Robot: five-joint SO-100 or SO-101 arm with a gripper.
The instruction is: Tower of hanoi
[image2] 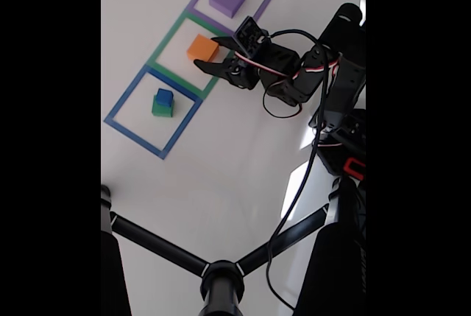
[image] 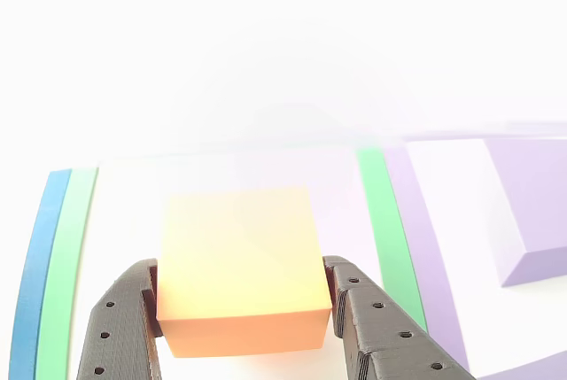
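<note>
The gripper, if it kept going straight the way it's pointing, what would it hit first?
The orange cube: it already sits between the fingers of the gripper, which look close against its sides, inside the green square. Beyond it the line seems to cross bare table; depth is unclear.

My gripper (image: 241,309) has its two dark fingers (image: 383,331) pressed on both sides of the orange cube (image: 237,265). The green tape line (image: 390,234) runs just right of my right finger. Further to the right lies a purple block (image: 536,221).
</note>
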